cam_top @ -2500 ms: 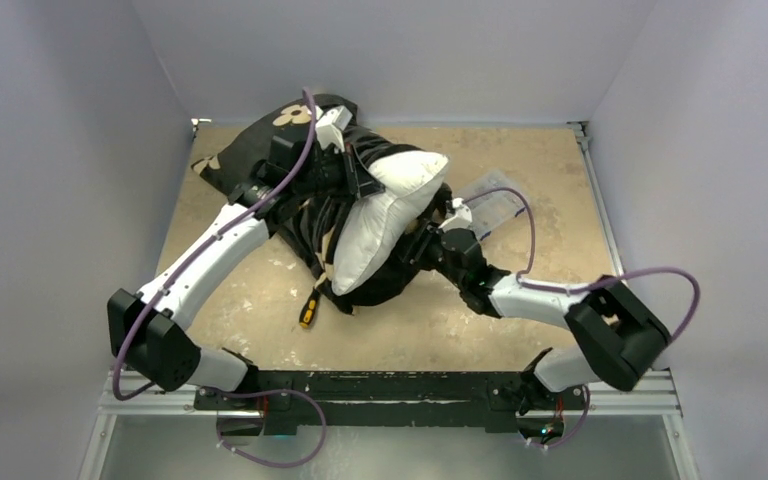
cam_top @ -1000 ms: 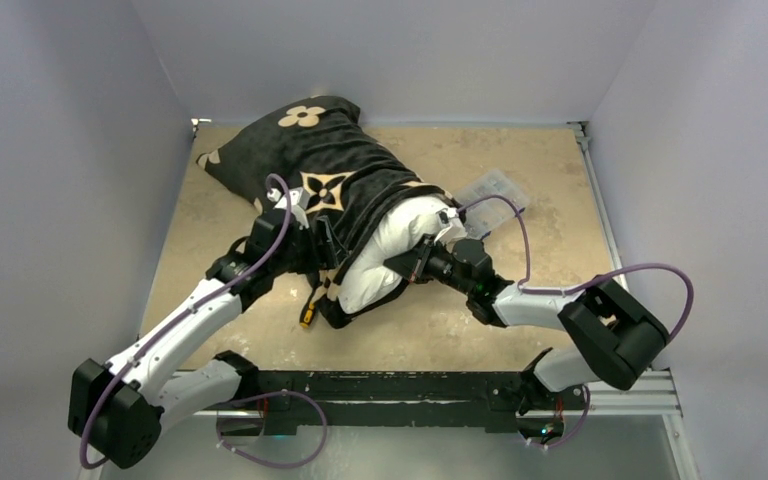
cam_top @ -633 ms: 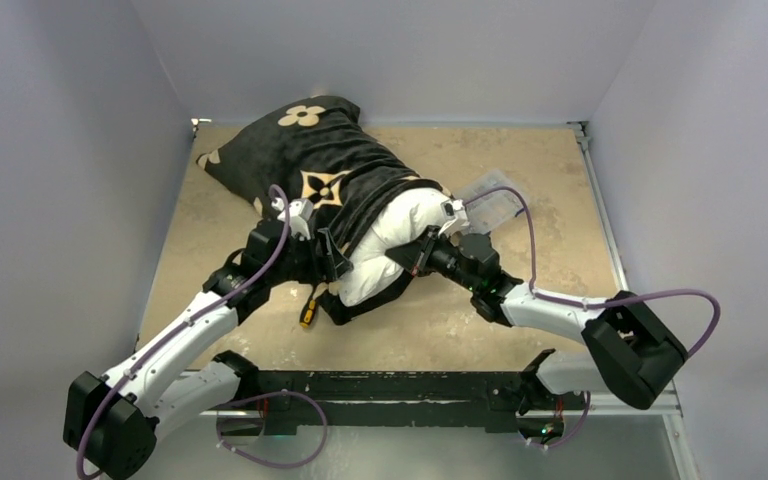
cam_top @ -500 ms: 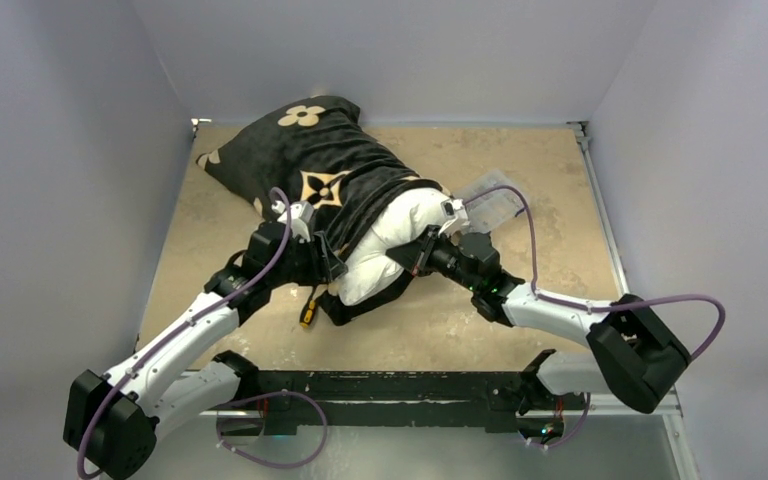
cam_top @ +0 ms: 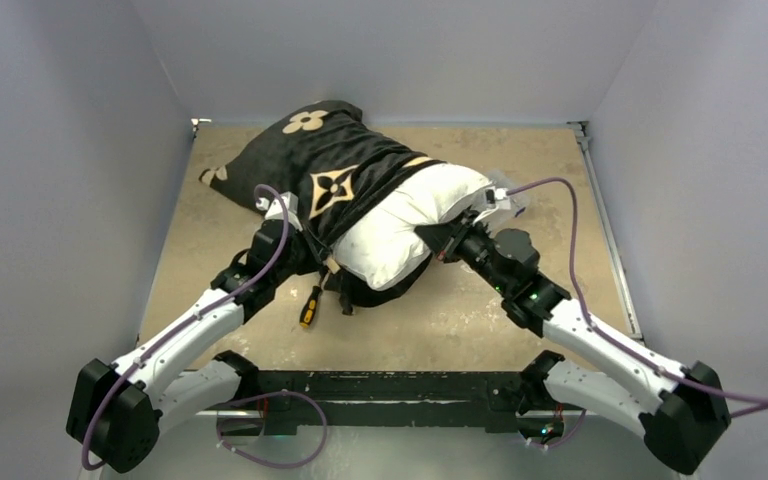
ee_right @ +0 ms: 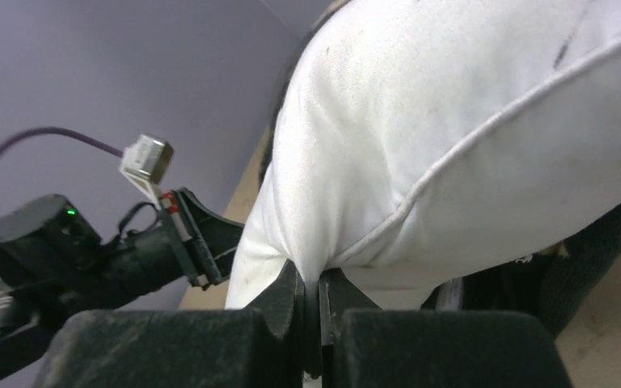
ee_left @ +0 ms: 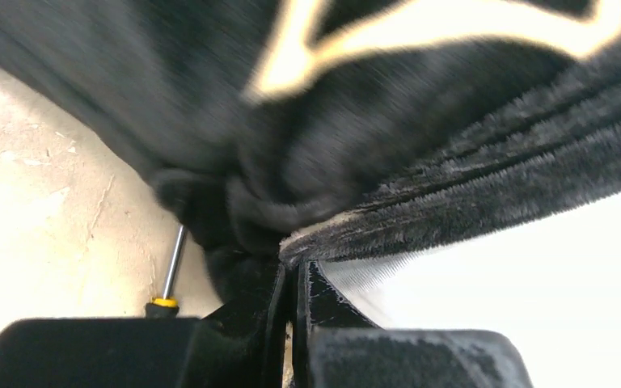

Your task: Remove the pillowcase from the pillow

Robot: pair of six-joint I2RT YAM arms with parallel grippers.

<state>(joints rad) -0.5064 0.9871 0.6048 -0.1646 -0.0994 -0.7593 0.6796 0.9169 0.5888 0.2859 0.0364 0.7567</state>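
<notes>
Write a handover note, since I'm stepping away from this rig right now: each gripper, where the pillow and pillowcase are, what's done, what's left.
Left gripper: shut on the pillowcase at its open hem.
Right gripper: shut on the pillow at its piped edge.
Where: both lie on the table, far-left to centre. The pillow's near-right part sticks out; the rest is inside the pillowcase.
Done: pillow partly exposed.
Left: pull the two apart until the pillow is fully out.
A screwdriver lies on the table beside the pillowcase.

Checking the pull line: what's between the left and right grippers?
The pillow's exposed white end fills it, from left gripper to right gripper; top view.
</notes>
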